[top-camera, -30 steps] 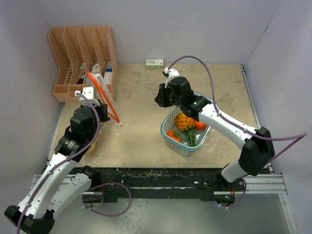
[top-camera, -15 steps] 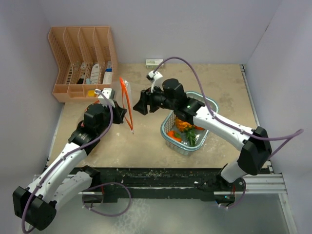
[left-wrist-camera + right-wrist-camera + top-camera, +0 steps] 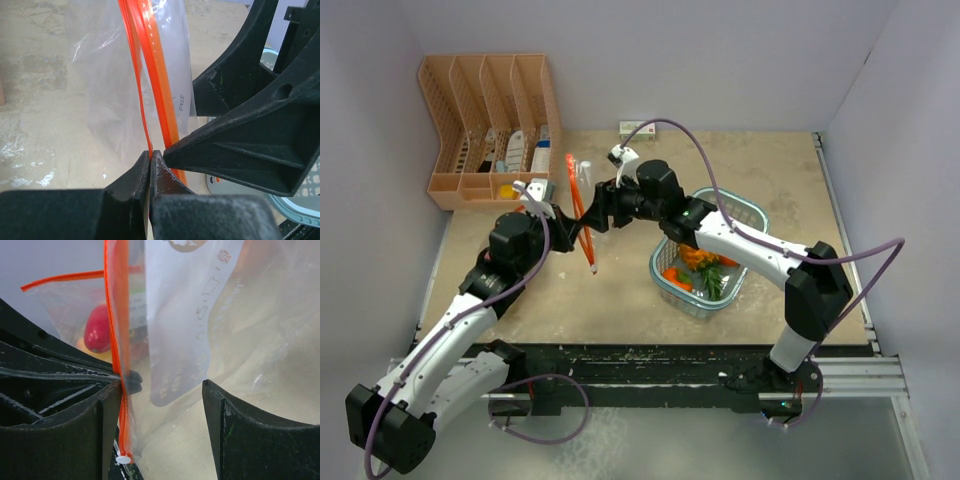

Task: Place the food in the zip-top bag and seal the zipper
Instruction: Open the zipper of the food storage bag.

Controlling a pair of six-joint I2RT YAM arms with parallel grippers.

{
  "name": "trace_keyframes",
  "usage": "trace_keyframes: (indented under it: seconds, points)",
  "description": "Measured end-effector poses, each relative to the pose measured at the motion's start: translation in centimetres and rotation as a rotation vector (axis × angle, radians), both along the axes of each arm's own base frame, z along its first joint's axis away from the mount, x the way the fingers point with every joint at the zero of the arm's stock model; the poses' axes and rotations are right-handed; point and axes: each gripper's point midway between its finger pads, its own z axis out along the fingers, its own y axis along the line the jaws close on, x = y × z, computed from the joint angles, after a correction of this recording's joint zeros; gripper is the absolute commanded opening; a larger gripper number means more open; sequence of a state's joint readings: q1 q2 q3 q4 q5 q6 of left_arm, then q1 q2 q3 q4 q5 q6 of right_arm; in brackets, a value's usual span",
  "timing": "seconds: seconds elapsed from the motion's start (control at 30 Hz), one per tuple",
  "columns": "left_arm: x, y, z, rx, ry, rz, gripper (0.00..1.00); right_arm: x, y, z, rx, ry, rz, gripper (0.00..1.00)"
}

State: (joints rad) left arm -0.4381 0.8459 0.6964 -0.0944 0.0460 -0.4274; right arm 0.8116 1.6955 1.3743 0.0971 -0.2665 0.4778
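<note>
Writing: black print shows back-to-front through the zip-top bag [image 3: 110, 100], and I cannot read it for sure. The label on the small box [image 3: 638, 128] at the far edge is too small to read.
Bag: held up over the worktop [image 3: 620, 290], left of centre, between the two arms. Its zipper [image 3: 159, 95] runs near to far.
Left gripper [image 3: 151, 159]: jaws clenched on the zipper.
Right gripper [image 3: 162, 390]: jaws apart, with the bag film between them and the strip against one finger.
Basket [image 3: 747, 270]: teal mesh, right of the bag. It holds the food [image 3: 698, 252], a leafy pineapple with orange and red pieces.
Organizer [image 3: 470, 110]: far left, with small packets in its slots.
Inside the bag: a red rounded shape shows through the film, and I cannot tell whether it is inside.
</note>
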Motion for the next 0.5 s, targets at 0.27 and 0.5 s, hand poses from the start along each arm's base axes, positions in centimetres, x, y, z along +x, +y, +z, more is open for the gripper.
trace_keyframes:
  seconds: [0.27, 0.5]
  points:
    - [0.1, -0.2, -0.6, 0.003, 0.016, -0.006, 0.00, 0.1, 0.5, 1.2, 0.048, -0.007, 0.002, 0.66]
    - [-0.1, -0.6, -0.4, -0.012, 0.014, -0.029, 0.00, 1.2, 1.0, 2.2, 0.059, -0.032, -0.022, 0.21]
